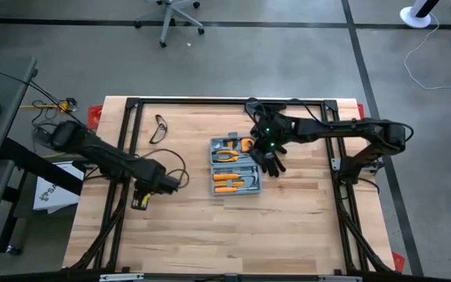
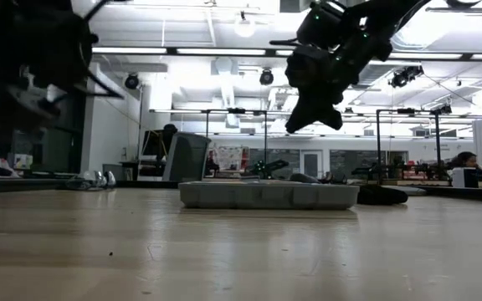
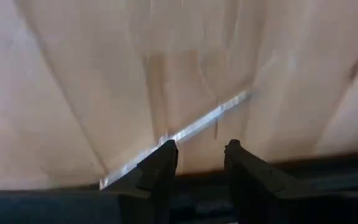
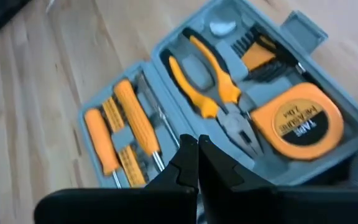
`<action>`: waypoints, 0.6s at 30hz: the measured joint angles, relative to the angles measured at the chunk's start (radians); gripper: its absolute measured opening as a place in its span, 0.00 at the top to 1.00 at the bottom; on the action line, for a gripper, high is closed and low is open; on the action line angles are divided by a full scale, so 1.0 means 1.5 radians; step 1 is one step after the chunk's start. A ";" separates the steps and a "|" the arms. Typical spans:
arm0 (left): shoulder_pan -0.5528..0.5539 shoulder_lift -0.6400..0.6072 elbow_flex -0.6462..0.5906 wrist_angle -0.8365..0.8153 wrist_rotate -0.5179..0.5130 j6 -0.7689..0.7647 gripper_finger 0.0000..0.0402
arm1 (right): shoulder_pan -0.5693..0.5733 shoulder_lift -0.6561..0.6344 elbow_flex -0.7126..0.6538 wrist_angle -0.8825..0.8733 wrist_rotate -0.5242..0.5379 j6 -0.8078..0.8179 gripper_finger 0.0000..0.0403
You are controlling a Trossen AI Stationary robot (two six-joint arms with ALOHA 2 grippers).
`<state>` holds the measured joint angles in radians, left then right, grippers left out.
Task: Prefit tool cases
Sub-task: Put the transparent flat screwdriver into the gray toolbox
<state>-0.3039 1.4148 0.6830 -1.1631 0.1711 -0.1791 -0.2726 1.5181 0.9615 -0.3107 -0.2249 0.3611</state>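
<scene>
High view shows the tool case (image 1: 234, 166) lying open near the middle of the wooden table (image 1: 210, 235), a little toward the far right. Its inside holds orange-handled tools: the right wrist view shows pliers (image 4: 213, 87), screwdrivers (image 4: 120, 127) and a round orange tape measure (image 4: 298, 121), each in its own moulded place. A small grey latch tab (image 4: 302, 27) stands out at one edge of the case.

The right gripper (image 1: 267, 147) hangs above the far right part of the case, and its fingers (image 4: 185, 163) are pressed together with nothing between them. In the low view this gripper is clearly above the case, not touching it. A black glove (image 1: 272, 162) lies just beside the right edge of the case, partly covered by the arm, so its shape is hard to read.

The left gripper (image 1: 167, 182) is over the left side of the table, well apart from the case. In the left wrist view its fingers (image 3: 160, 165) stand a little apart and pinch nothing; a bright thin streak on the wood beyond them is blurred and I cannot tell what it is.

A pair of glasses (image 1: 160, 128) lies on the far left of the table.
</scene>
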 joint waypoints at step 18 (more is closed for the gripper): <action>0.047 0.240 0.066 0.044 0.017 -0.157 0.98 | -0.078 -0.155 0.000 -0.123 -0.018 -0.107 1.00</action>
<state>-0.2332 1.7746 0.7824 -1.0966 0.1969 -0.4149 -0.3903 1.2859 0.9615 -0.4948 -0.2512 0.2005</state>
